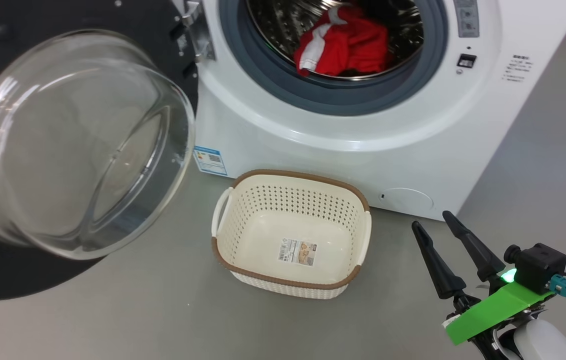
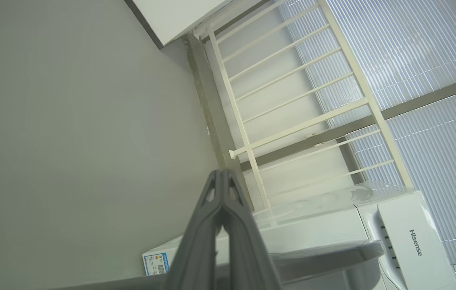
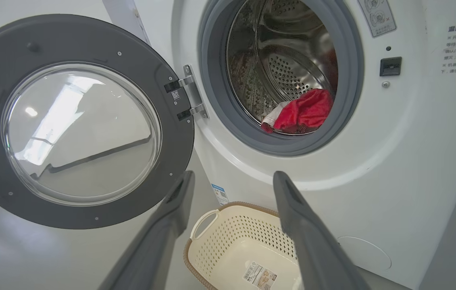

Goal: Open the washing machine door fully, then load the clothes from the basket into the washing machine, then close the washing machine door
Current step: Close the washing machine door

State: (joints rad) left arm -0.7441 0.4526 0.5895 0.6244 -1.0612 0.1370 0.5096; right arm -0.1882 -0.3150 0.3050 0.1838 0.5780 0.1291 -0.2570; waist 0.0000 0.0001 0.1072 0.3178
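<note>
The open washing machine door [image 1: 77,145] lies at nine o'clock from the spread right hand [image 1: 431,220], well apart; the left hand [image 2: 221,174] is pressed together.

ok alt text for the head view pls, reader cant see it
An open white washing machine has red clothes inside, its black glass-domed door swung wide to the left. An empty cream basket sits on the floor before it; the right gripper, open, is at lower right.
</note>
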